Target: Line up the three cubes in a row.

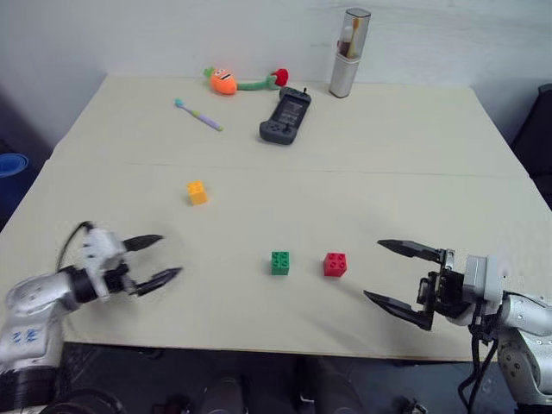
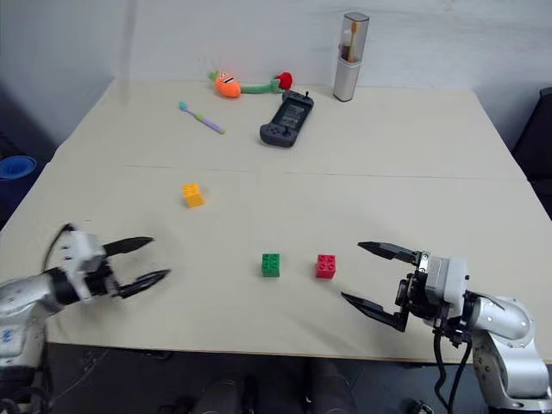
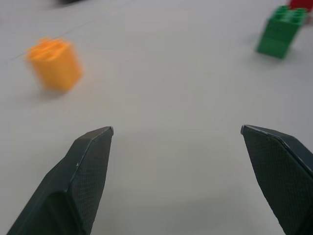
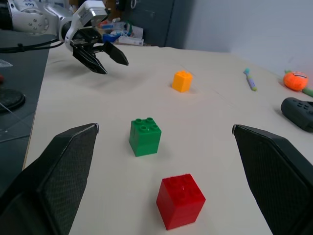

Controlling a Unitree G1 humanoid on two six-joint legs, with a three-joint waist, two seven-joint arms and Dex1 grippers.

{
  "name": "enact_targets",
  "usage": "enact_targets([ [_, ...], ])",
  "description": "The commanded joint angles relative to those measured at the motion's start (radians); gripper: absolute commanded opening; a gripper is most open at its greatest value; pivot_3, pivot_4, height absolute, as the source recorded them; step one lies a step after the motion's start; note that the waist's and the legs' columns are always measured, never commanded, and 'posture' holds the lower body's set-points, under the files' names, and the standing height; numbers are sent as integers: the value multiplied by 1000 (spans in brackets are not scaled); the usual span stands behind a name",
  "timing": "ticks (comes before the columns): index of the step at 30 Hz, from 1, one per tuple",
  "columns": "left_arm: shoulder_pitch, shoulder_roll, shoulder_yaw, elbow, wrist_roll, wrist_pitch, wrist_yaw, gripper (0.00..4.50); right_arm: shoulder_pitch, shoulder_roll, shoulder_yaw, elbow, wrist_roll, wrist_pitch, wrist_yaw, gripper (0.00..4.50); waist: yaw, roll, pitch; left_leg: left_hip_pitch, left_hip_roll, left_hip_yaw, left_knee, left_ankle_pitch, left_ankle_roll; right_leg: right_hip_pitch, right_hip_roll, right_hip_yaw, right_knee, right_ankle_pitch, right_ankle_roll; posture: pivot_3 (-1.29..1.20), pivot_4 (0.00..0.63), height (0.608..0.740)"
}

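My left tool [image 1: 164,259] gaping, empty. Right tool [image 1: 388,274] gaping, empty. Green cube [image 1: 280,263] beside red cube [image 1: 335,265]; yellow cube [image 1: 197,192] apart on bench [image 1: 362,190].

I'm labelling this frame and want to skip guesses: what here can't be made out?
- Yellow cube: blurred in the left wrist view, so its studs are unclear.
- Red cube: cut off by that view's edge, partly behind the green cube.
- Tall case: what's inside is too small to tell in the head views.
- Game controller: cut off in the right wrist view.
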Motion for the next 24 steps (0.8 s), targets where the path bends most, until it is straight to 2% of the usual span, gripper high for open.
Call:
enact_targets([
  [1, 113, -33, 165, 3, -58, -11, 85, 4370, -22, 22, 15, 3, -7, -34, -10, 4500, -4, 0, 0, 0, 0, 0, 0, 0, 0, 0, 0, 0, 0, 0, 0, 0, 150, 740],
  [7, 185, -96, 196, -131, -110, 47, 188, 4370, -47, 31, 36, 11, -13, -38, -18, 4500, 14, -1, -1, 0, -2, -1, 0, -4, 4, 1, -4, -2, -1, 0, 0, 0, 150, 740],
  [11, 100, -135, 110, -327, -171, 341, 440, 4370, -70, 32, 45, 25, -15, -40, -22, 4500, 17, -2, -1, 0, -2, -2, 0, -4, 4, 2, -5, -3, -1, 0, 0, 0, 150, 740],
  [13, 25, -171, 57, -409, -164, 424, 562, 4370, -78, 30, 48, 33, -16, -43, -21, 4500, 15, -2, -1, 0, -3, -2, 0, -4, 5, 2, -6, -3, 0, 0, 0, 0, 150, 740],
  [17, -181, -316, -88, -551, -103, 595, 872, 4370, -92, 29, 52, 44, -18, -46, -22, 4500, 14, -3, -2, 0, -3, -2, 0, -1, -1, 2, -6, -3, 0, 0, 1, 0, 150, 740],
  [21, -330, -506, -201, -560, 30, 680, 1170, 4370, -104, 31, 52, 51, -26, -51, -28, 4500, 10, -3, -2, 0, -3, 0, 1, 0, -2, 2, -2, -1, 0, 1, 1, 0, 150, 740],
  [24, -399, -593, -259, -509, 104, 674, 1266, 4370, -109, 36, 55, 48, -32, -51, -40, 4500, 13, -3, -2, 1, -2, 1, 1, 1, -3, 2, 0, -1, 0, 1, 1, 0, 150, 740],
])
